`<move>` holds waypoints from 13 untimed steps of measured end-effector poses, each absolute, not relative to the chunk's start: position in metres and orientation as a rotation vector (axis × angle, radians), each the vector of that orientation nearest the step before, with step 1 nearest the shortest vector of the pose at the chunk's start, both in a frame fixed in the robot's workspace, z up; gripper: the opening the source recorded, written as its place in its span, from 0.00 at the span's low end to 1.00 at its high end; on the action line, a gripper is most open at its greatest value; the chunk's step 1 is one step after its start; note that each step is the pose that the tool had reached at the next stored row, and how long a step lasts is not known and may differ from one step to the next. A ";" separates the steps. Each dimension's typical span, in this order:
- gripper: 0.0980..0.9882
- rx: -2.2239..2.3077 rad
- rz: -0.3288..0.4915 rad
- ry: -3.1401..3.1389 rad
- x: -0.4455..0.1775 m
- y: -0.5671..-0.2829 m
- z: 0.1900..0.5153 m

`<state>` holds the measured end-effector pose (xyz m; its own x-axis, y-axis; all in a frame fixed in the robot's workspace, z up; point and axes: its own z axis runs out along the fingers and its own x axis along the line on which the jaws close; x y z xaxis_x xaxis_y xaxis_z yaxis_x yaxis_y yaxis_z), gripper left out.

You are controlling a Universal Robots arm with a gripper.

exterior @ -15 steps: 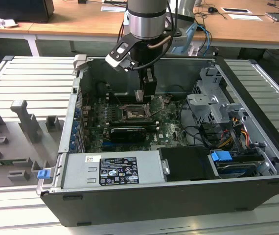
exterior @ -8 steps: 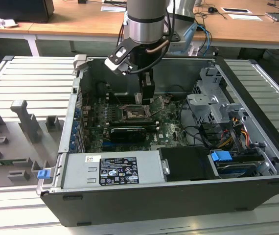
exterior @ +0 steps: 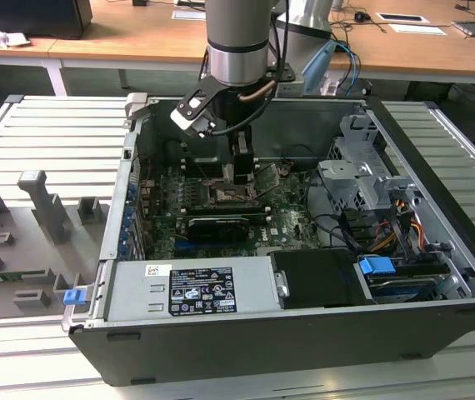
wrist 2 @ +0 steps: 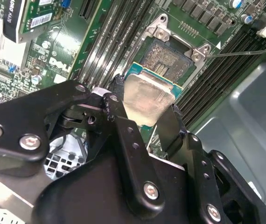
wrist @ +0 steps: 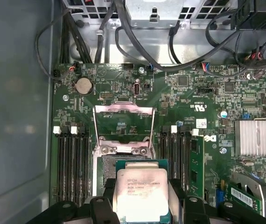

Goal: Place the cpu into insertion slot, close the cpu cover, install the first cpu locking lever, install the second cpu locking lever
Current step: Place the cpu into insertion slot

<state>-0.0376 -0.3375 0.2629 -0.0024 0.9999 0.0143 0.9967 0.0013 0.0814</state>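
My gripper (wrist 2: 146, 101) is shut on the cpu (wrist 2: 144, 100), a silver-topped square chip held by two opposite edges between black fingers (wrist 2: 119, 116). The cpu (wrist: 142, 189) hangs tilted just above the near edge of the insertion slot (wrist: 106, 164), whose open pin field (wrist 2: 168, 58) lies uncovered beyond it. Behind the slot the cpu cover (wrist: 122, 109) stands swung up and open. A thin metal lever (wrist 2: 245, 52) sticks out beside the slot. In the exterior view the gripper (exterior: 242, 172) reaches down into the open computer case over the slot (exterior: 223, 194).
Long black memory slots (wrist: 72, 163) flank the slot on both sides. A black card (exterior: 217, 223) lies in front of it in the exterior view. Cables (wrist: 137, 46) and a drive cage (exterior: 362, 179) crowd the case, and its metal walls (exterior: 133, 150) close in around the board.
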 end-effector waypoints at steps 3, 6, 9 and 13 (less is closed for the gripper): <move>0.48 2.185 0.105 2.189 -0.038 -0.337 0.261; 0.48 2.185 0.105 2.189 -0.038 -0.337 0.258; 0.48 2.185 0.105 2.189 -0.038 -0.336 0.255; 0.48 2.185 0.105 2.188 -0.041 -0.335 0.250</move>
